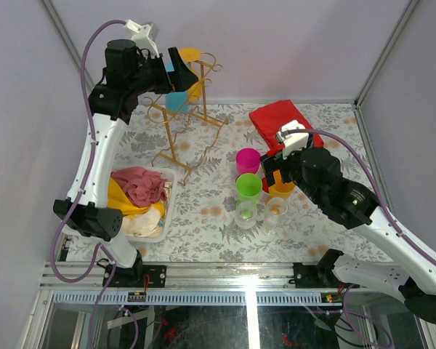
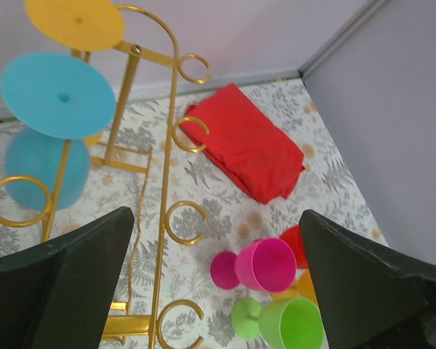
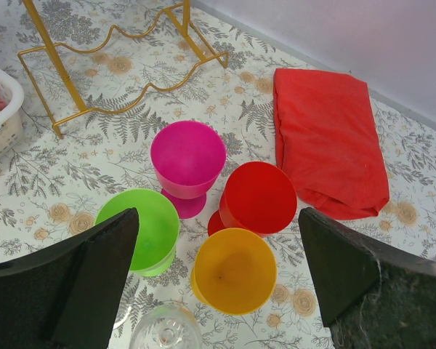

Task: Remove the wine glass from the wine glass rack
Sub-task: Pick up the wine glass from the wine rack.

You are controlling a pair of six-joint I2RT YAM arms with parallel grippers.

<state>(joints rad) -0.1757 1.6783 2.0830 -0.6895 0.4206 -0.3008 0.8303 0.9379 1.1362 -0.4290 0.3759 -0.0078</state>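
The gold wire wine glass rack (image 1: 176, 123) stands at the back left, and its scroll hooks show in the left wrist view (image 2: 171, 138). A blue wine glass (image 1: 178, 100) hangs upside down on it, foot up (image 2: 57, 94). A yellow wine glass (image 1: 192, 57) hangs above and behind it (image 2: 74, 22). My left gripper (image 1: 179, 71) is open and empty, high beside the rack's top, to the right of the blue glass in the left wrist view (image 2: 216, 218). My right gripper (image 1: 275, 178) is open and empty above the standing cups (image 3: 218, 214).
Pink (image 3: 187, 158), green (image 3: 138, 229), red (image 3: 258, 196) and orange (image 3: 234, 269) glasses stand mid-table, with two clear glasses (image 3: 166, 331) in front. A folded red cloth (image 1: 276, 120) lies at the back right. A white basket (image 1: 163, 211) of cloths sits at the left.
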